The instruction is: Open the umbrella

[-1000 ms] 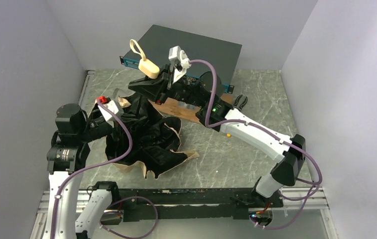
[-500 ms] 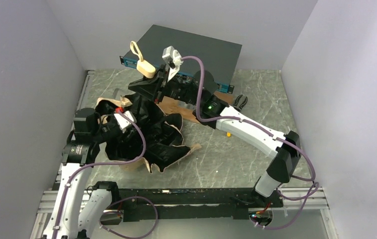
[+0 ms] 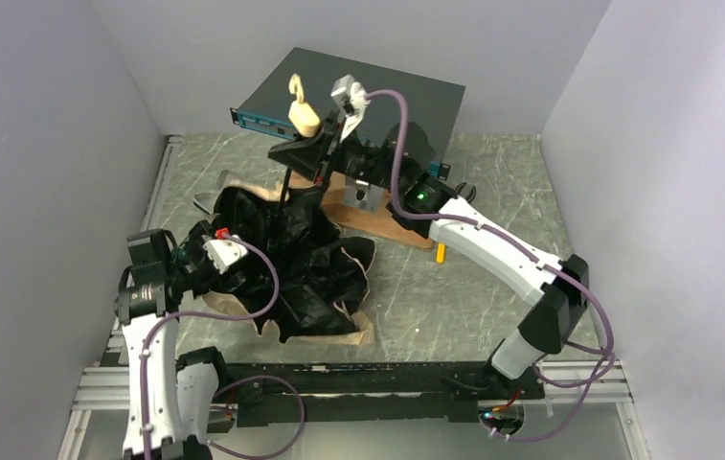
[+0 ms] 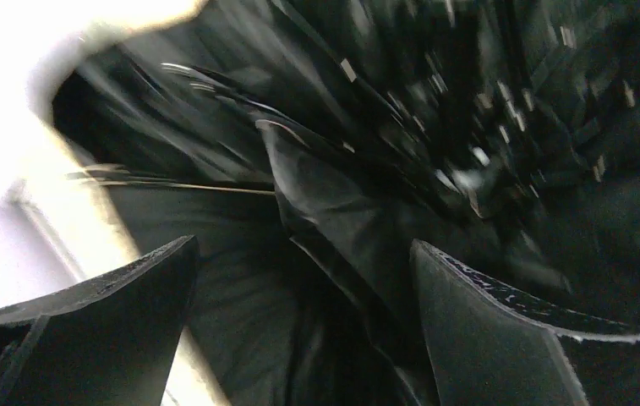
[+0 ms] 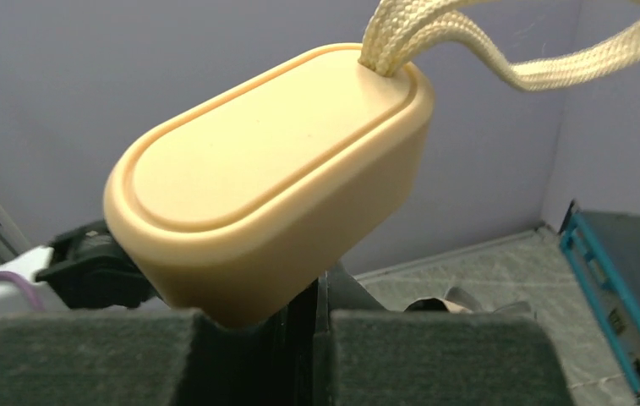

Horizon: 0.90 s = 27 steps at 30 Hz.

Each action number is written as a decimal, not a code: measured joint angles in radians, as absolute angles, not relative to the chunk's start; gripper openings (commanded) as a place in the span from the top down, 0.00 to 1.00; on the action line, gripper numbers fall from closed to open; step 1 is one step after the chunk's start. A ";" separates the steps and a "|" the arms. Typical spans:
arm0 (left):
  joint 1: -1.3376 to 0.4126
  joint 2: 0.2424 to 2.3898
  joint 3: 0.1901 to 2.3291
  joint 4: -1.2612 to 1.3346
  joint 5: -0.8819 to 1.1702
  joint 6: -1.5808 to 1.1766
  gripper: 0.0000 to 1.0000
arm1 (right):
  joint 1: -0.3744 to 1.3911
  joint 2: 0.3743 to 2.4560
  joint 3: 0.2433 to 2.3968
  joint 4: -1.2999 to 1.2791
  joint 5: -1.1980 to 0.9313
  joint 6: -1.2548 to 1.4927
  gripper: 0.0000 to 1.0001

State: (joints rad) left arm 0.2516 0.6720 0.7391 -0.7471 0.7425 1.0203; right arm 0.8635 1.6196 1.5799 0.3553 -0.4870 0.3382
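Left of centre on the surface (image 3: 416, 307), the umbrella (image 3: 291, 268) lies as a crumpled heap, black underside up with tan edges showing, not yet spread. Its thin shaft (image 3: 287, 187) rises toward the far side to the cream handle (image 5: 265, 182), which is held well off the surface with the strap (image 5: 502, 51) looping above it. I have the right gripper (image 5: 320, 338) closed tight just under that handle, pads together on the neck of the shaft. My left gripper (image 4: 299, 279) sits in the near-left folds with its fingers spread wide; a black pleat runs between them but nothing is clamped. My worry is that the canopy has no anchor: if I raise the handle, I judge the whole heap would drag along rather than the ribs spreading. Closing the left fingers blind could snag a rib, since that view is blurred. The handle is also near the grey switch box (image 3: 368, 96) and a brown board (image 3: 387, 225), so a swing could knock them.
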 measured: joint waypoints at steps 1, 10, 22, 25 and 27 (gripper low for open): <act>0.269 0.692 0.730 -0.776 0.735 1.043 0.00 | 0.853 1.605 1.580 0.367 -0.492 0.344 1.00; 0.303 0.704 0.893 -0.887 0.925 1.048 0.18 | 0.849 1.573 1.581 0.463 -0.517 0.351 1.00; 0.056 0.758 1.040 -0.705 0.987 0.750 0.40 | 0.858 1.587 1.561 0.464 -0.539 0.314 1.00; 0.002 0.776 0.993 -0.669 0.958 0.705 0.50 | 0.861 1.592 1.561 0.464 -0.538 0.314 1.00; -0.017 0.795 0.976 -0.648 0.940 0.684 0.58 | 0.861 1.592 1.561 0.464 -0.538 0.315 1.00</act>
State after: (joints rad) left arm -0.0166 0.7952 0.9764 -0.6483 0.9398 0.6842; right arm 0.8612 1.5917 1.5612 0.4644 -0.5385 0.3145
